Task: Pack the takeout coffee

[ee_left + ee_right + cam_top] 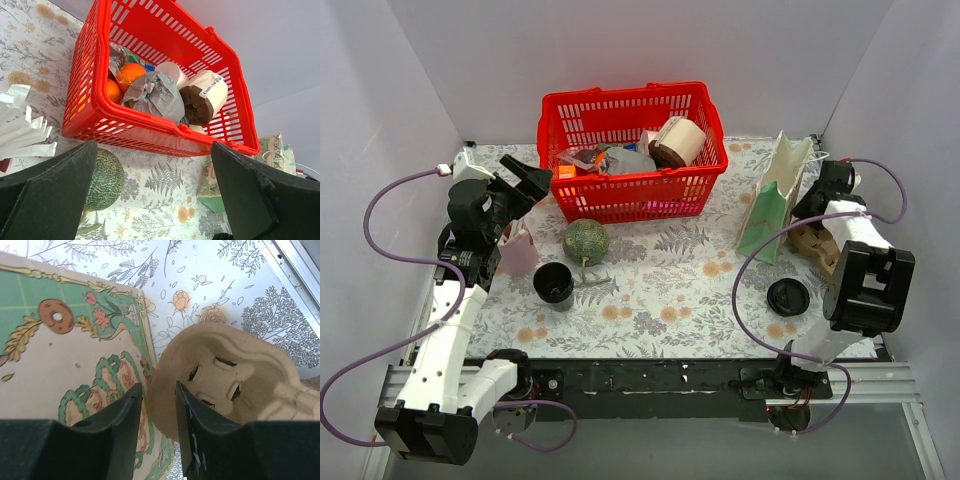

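The black takeout cup stands open on the table at the front left, and its black lid lies at the front right. A tan pulp cup carrier lies by the standing patterned paper bag. My right gripper sits at the carrier's end. In the right wrist view the gripper has its fingers partly open, closing around the rounded corner of the carrier, next to the bag. My left gripper hangs open and empty, high at the left, also wide open in its wrist view.
A red basket with groceries stands at the back middle and also shows in the left wrist view. A green melon lies in front of it. White napkins and a pink object lie at the left.
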Available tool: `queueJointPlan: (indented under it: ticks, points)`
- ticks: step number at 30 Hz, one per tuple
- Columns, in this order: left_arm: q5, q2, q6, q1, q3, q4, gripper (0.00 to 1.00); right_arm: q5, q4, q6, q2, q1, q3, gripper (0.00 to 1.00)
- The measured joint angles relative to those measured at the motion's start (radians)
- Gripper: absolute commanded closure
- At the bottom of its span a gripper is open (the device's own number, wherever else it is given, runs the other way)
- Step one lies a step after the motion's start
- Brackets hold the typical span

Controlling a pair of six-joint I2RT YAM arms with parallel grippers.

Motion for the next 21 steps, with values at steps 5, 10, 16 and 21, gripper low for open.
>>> queueJointPlan:
  ticks: [5,10,16,21]
  points:
    - [0.0,0.0,0.0,0.0,0.0,0.0,0.02,0.028,0.0,0.003,0.039,0.0,0.013,0.59]
    - [0.0,0.001,0.0,0.0,0.0,0.0,0.02,0.034,0.005,0.01,0.064,0.0,0.019,0.61]
    - [0.007,0.007,0.0,0.0,0.0,0.0,0.02,0.037,0.006,0.015,0.074,0.0,0.029,0.61]
    - [0.016,0.007,0.0,0.0,0.0,0.0,0.02,0.043,0.006,0.019,0.085,0.0,0.039,0.69]
